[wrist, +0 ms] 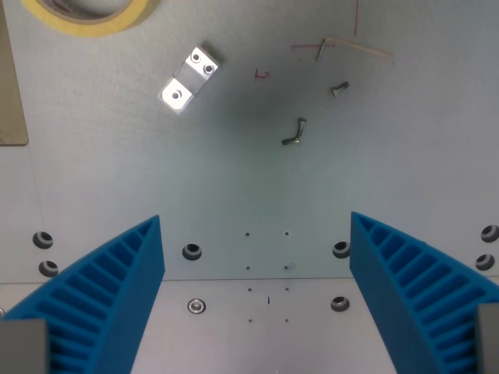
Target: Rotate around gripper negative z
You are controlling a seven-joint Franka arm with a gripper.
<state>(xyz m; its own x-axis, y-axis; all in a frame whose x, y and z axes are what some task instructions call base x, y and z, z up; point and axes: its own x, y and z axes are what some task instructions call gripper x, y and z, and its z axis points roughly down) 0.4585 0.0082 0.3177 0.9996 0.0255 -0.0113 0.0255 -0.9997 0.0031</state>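
Wrist view, looking straight down past my pincer. My two blue ribbed fingers stand wide apart at the lower corners of the frame, with nothing between them; I hold no object. The task names no thing to grasp: its subject is the pincer itself, which hangs clear above the grey work plate and is to turn about its own long axis.

Scattered items lie toward the top of the view, well apart from my fingers: a small metal bracket at upper left, a roll of yellow tape cut off by the top edge, two loose screws right of centre, and a bent hex key beyond them. Bolt holes dot the plate between my fingers.

Hazards, as I judge them: if I sink while turning, a fingertip could sweep the plate or knock a bolt head. Turning in the positive sense would fail the task outright. My height above the plate cannot be read from this single view, so the clearance is uncertain.
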